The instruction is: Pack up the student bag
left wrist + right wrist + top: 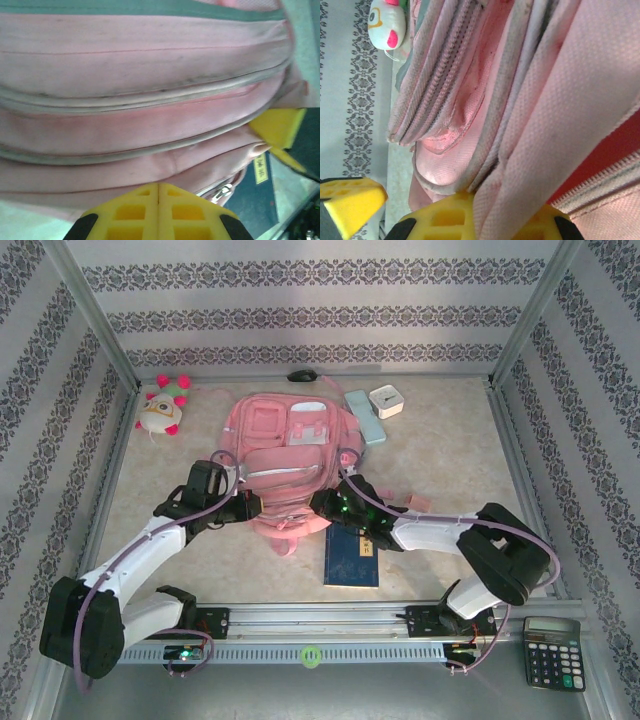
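The student bag, a large pink backpack, lies flat at mid-table with its zipped top end toward the arms. My left gripper is at the bag's near-left corner. In the left wrist view its yellow fingers meet with no gap, their tips pressed against the pink fabric. My right gripper is at the near-right corner. There it is shut on a fold of the bag's fabric, beside an open zipper.
A dark blue book lies just in front of the bag. A plush toy sits at the back left. A light blue case and a white box are at the back right. A calculator rests near the front right.
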Tool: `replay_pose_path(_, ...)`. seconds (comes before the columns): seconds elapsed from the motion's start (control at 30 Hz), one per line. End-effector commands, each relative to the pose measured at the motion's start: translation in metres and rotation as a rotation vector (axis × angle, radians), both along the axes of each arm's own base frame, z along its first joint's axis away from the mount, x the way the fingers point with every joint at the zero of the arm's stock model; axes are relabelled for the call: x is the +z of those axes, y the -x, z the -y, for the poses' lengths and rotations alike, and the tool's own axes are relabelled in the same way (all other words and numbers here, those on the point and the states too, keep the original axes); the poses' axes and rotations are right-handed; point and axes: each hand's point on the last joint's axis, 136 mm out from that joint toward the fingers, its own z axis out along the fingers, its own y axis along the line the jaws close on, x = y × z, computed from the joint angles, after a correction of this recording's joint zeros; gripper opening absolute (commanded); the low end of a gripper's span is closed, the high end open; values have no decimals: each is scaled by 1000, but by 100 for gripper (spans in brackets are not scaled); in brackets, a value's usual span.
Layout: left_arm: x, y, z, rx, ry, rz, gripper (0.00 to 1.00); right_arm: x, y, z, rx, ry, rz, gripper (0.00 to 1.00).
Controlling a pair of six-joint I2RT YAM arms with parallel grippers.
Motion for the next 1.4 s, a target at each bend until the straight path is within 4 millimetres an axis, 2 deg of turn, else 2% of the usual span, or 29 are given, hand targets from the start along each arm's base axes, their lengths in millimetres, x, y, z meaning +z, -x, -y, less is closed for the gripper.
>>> replay_pose_path(0.0, -16, 4, -23, 17, -158, -42, 0, 15, -4, 7, 28, 32, 91, 0)
replay_pose_path(0.03, -17, 3, -23, 6, -170, -43, 0, 20, -3, 7, 35, 21, 99, 0)
replay_pose_path(0.1, -5, 3, -2, -83, -73, -15, 0, 30, -2, 3, 47, -3, 108, 0)
replay_pose_path(0.2, 20, 9, 28, -187, 115, 60, 28, 44, -6, -3, 50, -38, 118, 0)
replay_pose_path(0.27, 23, 14, 34, -208, 121, 76, 33, 51, -8, -8, 57, -55, 122, 0)
replay_pose_path(0.47, 0, 37, 43, -268, 78, 12, 43, 59, -13, -19, 67, -71, 128, 0)
replay_pose_path(0.7, -20, 42, 45, -293, 6, -4, 52, 62, -13, -17, 58, -70, 137, 0)
replay_pose_path(1.03, -26, 22, 78, -291, 23, 70, 51, 72, -8, -29, 77, -91, 146, 0)
replay_pose_path(1.2, -29, 5, 85, -246, -18, 119, 50, 70, -7, -35, 77, -103, 134, 0)
replay_pose_path(1.3, -31, -5, 87, -207, -39, 137, 47, 73, -7, -39, 75, -121, 131, 0)
replay_pose_path(1.37, -32, -9, 91, -197, -36, 151, 40, 77, -6, -41, 77, -129, 133, 0)
